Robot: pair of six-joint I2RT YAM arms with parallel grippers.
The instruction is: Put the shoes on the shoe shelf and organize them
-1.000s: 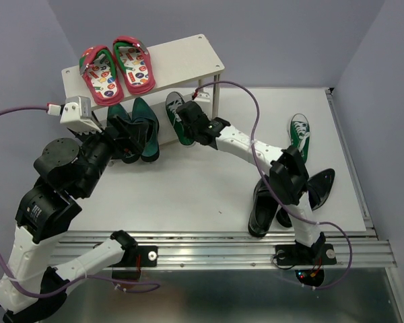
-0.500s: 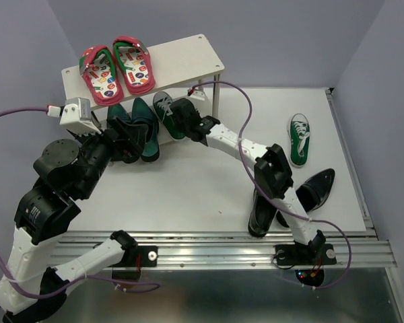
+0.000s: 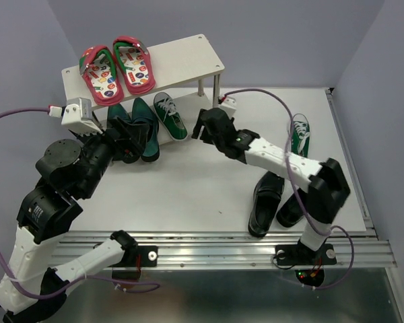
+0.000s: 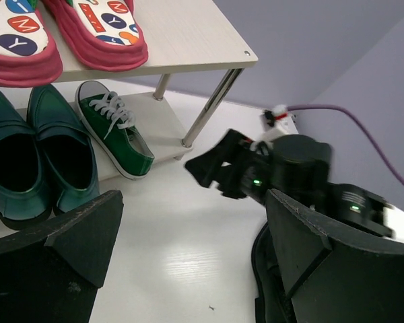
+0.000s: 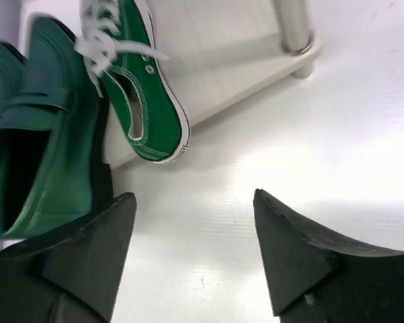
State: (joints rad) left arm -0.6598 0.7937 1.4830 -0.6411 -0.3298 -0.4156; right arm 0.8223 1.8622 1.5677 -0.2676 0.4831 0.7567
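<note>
On the lower board of the off-white shoe shelf (image 3: 182, 60), one green canvas sneaker (image 3: 170, 116) is placed, the right gripper (image 5: 192, 202) is spread wide and empty, and the second sneaker (image 3: 300, 142) must be fetched next.

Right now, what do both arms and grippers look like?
The left arm and right arm both have white links and bulky black joints. A purple cable runs to a white camera box on each wrist. The left gripper and right gripper have matte black, wedge-shaped fingers.
</note>
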